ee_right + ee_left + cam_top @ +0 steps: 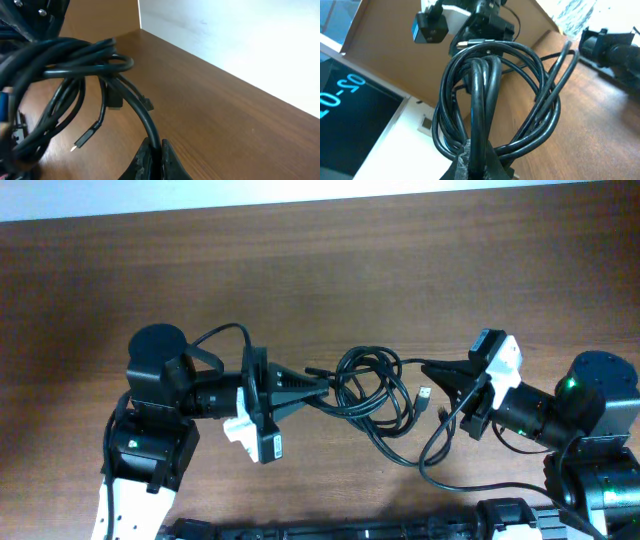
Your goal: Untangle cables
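Note:
The cables hang as one tangled black bundle of loops above the table's middle, between my two grippers. My left gripper reaches in from the left and is shut on a thick strand of the bundle; the left wrist view shows the fingers clamped on that strand, with the loops rising above them. From the right, my right gripper is shut on a single cable strand that arcs up from its tips into the bundle. One loose plug end hangs near the wood.
The brown wooden table ends at a pale strip along the far edge. The right arm's own thicker wire loops below its wrist. A black rail runs along the near edge.

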`<state>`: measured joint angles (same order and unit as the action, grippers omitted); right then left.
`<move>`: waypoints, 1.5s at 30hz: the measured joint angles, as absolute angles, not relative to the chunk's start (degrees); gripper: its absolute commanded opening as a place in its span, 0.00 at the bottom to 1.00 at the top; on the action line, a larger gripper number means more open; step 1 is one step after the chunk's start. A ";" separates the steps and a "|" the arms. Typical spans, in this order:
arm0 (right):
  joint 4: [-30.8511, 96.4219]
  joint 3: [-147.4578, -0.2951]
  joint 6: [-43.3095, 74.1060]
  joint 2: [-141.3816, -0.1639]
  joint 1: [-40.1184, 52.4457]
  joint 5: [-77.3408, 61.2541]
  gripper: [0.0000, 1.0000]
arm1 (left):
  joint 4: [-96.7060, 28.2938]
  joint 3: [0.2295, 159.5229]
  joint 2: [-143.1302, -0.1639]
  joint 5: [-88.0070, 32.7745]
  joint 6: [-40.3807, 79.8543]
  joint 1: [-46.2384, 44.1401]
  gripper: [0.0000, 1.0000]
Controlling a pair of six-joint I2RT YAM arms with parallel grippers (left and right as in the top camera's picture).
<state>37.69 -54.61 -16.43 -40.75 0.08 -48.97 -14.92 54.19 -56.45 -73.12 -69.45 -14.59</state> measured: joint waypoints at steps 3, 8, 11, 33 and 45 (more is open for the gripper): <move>37.69 -54.61 -14.24 -40.75 0.08 -47.37 0.04 | -14.83 54.19 -56.45 -69.12 -68.71 -14.61 0.00; 37.47 -54.61 -11.92 -40.75 0.08 -45.52 0.04 | -14.83 54.19 -56.45 -62.96 -64.31 -14.63 0.00; 36.53 -54.61 -10.59 -40.75 0.08 -45.01 0.04 | -14.59 54.19 -56.45 -58.94 -60.14 -14.66 0.00; 34.24 -54.61 -2.79 -40.75 0.08 -40.29 0.99 | -13.06 54.19 -56.47 -30.81 -32.84 -14.70 0.00; 34.26 -54.61 -0.62 -40.75 0.08 -40.32 0.99 | -13.04 54.19 -56.47 -30.59 -27.57 -14.70 0.00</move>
